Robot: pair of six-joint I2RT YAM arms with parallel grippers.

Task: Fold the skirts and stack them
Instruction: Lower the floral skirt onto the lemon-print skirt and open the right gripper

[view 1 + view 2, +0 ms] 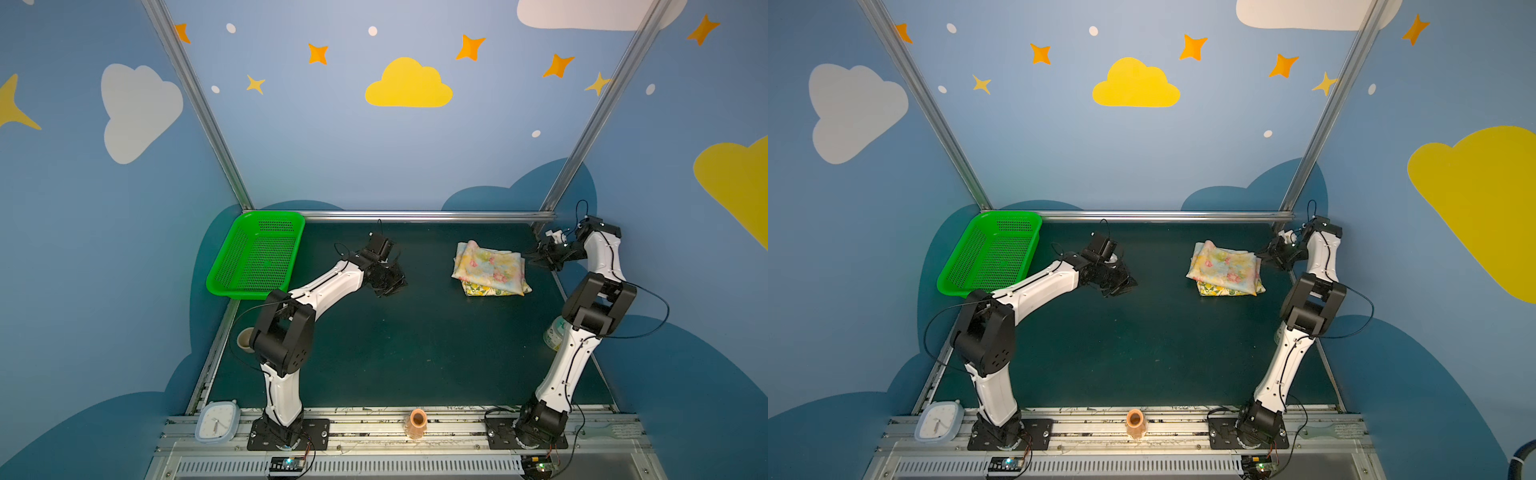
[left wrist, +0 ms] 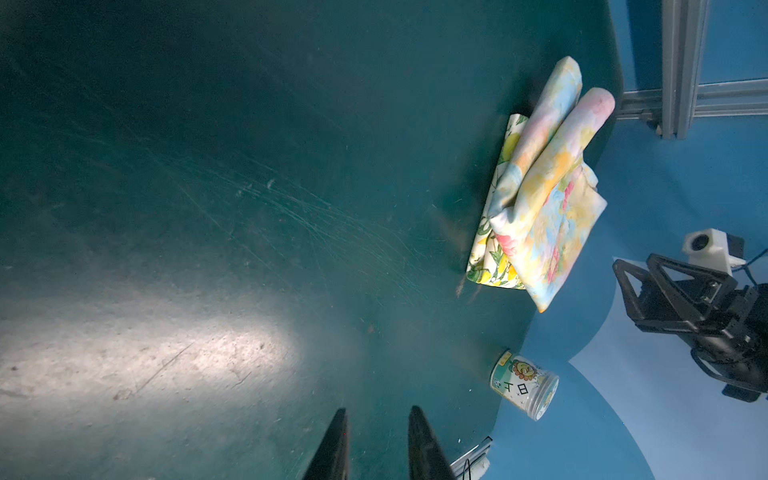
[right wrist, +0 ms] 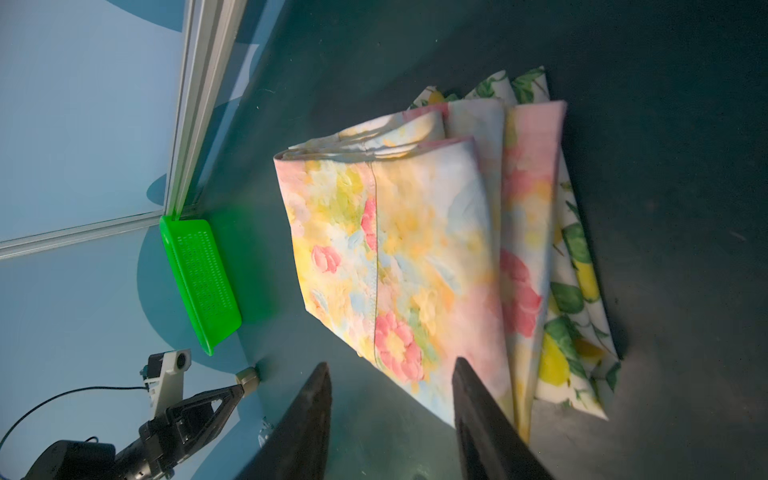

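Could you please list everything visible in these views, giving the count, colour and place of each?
flowered skirt: one, pale yellow with pink flowers, folded, on top of the lemon skirt, far right of the mat
lemon skirt: one, cream with yellow lemons, folded, underneath
basket: one, green, far left corner
mat: one, dark green, covering the table
clock: one, pale blue, front left rail
vase: one, orange, front rail middle
jar: one, white, labelled, mat's right edge
cup: one, beige, mat's left edge
left arm: white and black; left jaws open, empty
right arm: white and black; right jaws open beside the skirts

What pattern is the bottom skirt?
Yellow lemons, green leaves on the cream skirt; right wrist view best.
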